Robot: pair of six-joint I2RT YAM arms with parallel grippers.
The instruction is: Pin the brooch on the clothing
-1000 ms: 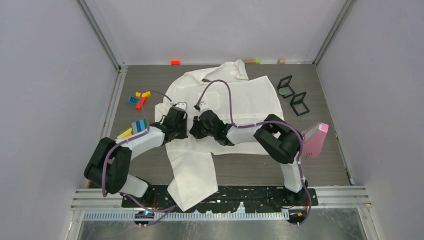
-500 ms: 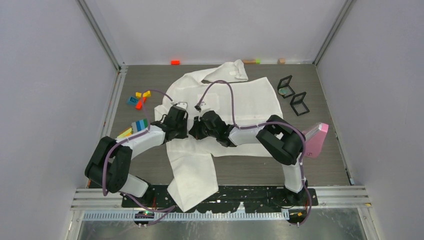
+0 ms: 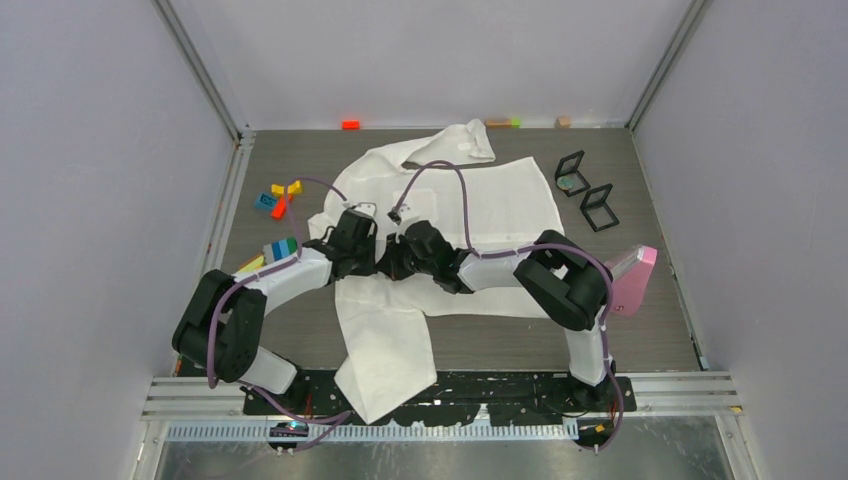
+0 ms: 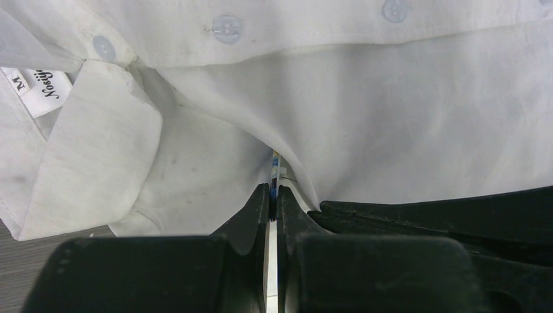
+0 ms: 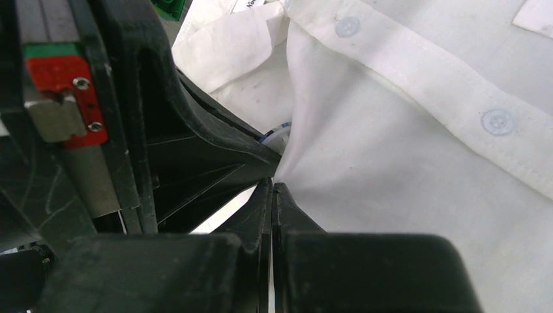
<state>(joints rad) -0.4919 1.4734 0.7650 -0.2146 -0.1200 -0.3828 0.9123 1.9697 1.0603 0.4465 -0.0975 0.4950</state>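
The small flat blue-and-white-edged brooch is closing on the pinched fabric as the two arms are drawing together since a second ago. It is sitting edge-on in the clenched left pincer, touching a raised fold of the large white thin-fabric button-up shirt, spread on the grey tabletop. The right pincer is clamping that fold; pinning looks begun, not finished.

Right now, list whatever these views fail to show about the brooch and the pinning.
- Brooch: left wrist view shows only a thin edge between the left fingers; face and pin hidden by them and the shirt fold.
- Right wrist view: whether the pin pierces the cloth; the fold pinched by the right fingers covers it.
- Top view: the meeting point, under both arms.
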